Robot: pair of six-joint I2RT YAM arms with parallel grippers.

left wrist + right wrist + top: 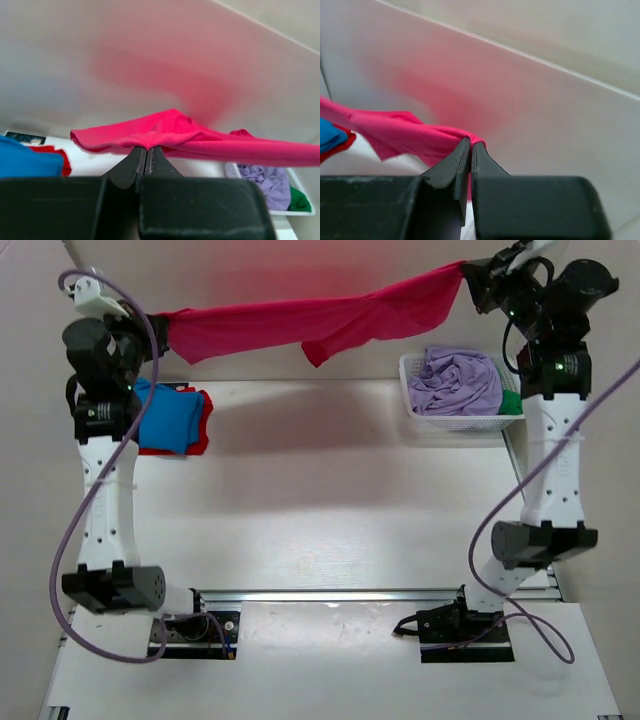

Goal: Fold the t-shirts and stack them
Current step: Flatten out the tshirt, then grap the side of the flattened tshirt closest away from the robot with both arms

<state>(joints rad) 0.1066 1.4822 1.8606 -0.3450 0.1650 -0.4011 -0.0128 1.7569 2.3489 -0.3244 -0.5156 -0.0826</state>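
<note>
The left gripper (146,148) has its fingers pressed together on a stitched hem of the pink shirt (320,320), pinching the cloth at its left end; the right gripper (471,145) is clamped just as tight on a fold at the shirt's right end. Between them the shirt hangs in the air as a stretched band across the far side of the table (330,500), higher on the right, with a loose flap dropping below the band right of centre. Close behind it stands the pale wall (150,50), tinted pink where the cloth reflects. Beneath the left gripper, at the table's far left, the blue shirt (165,415) lies on top of the red shirt (203,418), red showing along its right and near edges; the left arm covers part of both. At the far right a white basket (410,390) holds the crumpled lavender shirt (455,380), with the green shirt (511,403) tucked in its right corner, partly behind the right arm. Between the stack and the basket lies a broad stretch of white tabletop, running back to the rail where the arms are bolted; a purple cable (70,540) loops outward from the left arm near the table's left edge.
</note>
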